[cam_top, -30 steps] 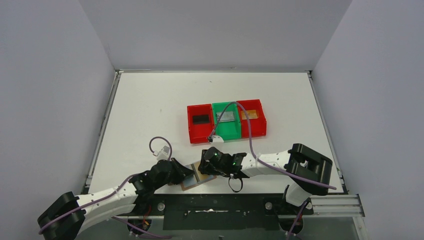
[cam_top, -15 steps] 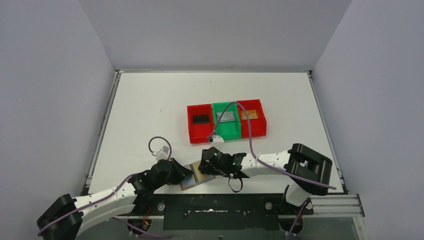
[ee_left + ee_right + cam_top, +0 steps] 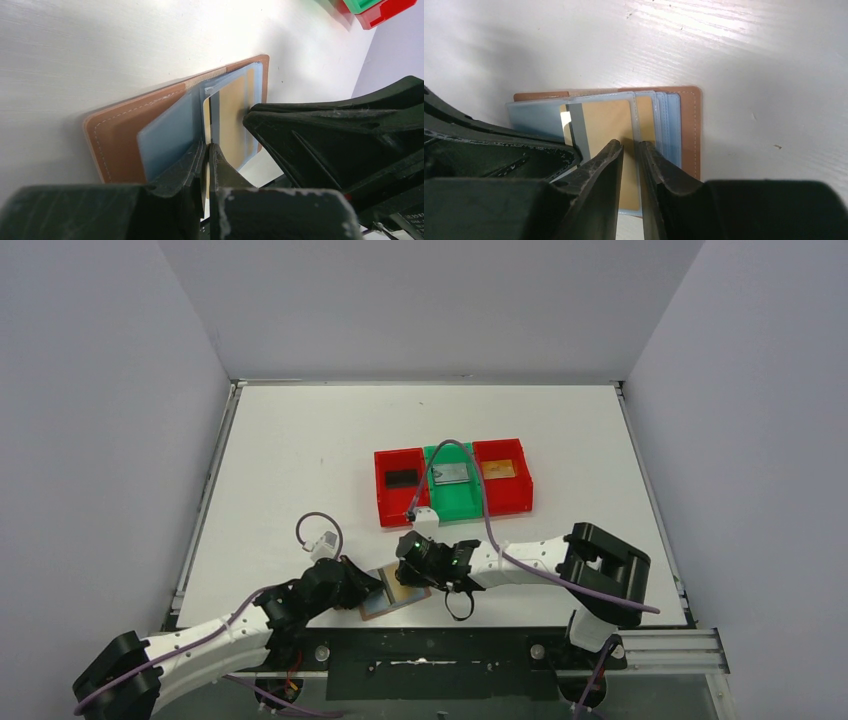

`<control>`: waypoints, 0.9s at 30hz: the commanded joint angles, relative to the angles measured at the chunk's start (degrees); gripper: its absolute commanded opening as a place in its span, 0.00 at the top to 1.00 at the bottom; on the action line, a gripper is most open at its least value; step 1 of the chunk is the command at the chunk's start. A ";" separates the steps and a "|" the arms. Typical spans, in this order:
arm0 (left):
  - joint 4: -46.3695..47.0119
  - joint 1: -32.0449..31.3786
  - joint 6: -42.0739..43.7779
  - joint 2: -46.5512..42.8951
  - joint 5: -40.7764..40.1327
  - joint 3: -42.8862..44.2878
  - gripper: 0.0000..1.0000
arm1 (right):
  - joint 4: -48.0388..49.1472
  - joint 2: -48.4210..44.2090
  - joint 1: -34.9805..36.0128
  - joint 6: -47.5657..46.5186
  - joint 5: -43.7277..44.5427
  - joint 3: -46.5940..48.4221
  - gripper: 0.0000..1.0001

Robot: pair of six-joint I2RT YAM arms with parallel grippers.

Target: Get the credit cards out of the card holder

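Observation:
The tan-brown card holder (image 3: 383, 594) lies open near the table's front edge, its grey-blue pockets up; it also shows in the left wrist view (image 3: 125, 131) and the right wrist view (image 3: 689, 125). A gold card (image 3: 606, 122) with a grey stripe sits partly out of a pocket. My left gripper (image 3: 368, 586) is shut on that card's (image 3: 232, 117) end. My right gripper (image 3: 405, 576) hovers on the holder's other side, jaws almost together with a thin gap, tips over the pocket edge (image 3: 636, 120). A black card (image 3: 402, 478), a silver card (image 3: 452, 473) and a gold card (image 3: 498, 469) lie in the bins.
Three joined bins stand mid-table: red (image 3: 396, 502), green (image 3: 458, 502), red (image 3: 512, 496). The right arm's purple cable (image 3: 470, 465) arches over the green bin. The black front rail (image 3: 430, 645) runs just in front of the holder. Grey walls enclose the table.
The right arm has shifted a little left and its cable now arches higher over the green bin. The left gripper stays clamped at the holder's left side.

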 commanded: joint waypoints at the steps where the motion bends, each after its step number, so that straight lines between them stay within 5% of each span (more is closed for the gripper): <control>1: -5.04 0.37 2.06 -1.09 -2.31 1.31 1.00 | -10.10 2.96 1.59 -2.48 6.99 3.19 0.81; 9: -4.17 0.45 2.06 -0.20 -2.14 1.28 1.00 | -21.00 7.64 5.12 -4.78 15.09 10.58 0.93; 27: -11.08 0.51 0.92 -4.96 -3.59 1.36 1.00 | -30.10 13.98 7.67 -5.56 21.31 15.43 1.00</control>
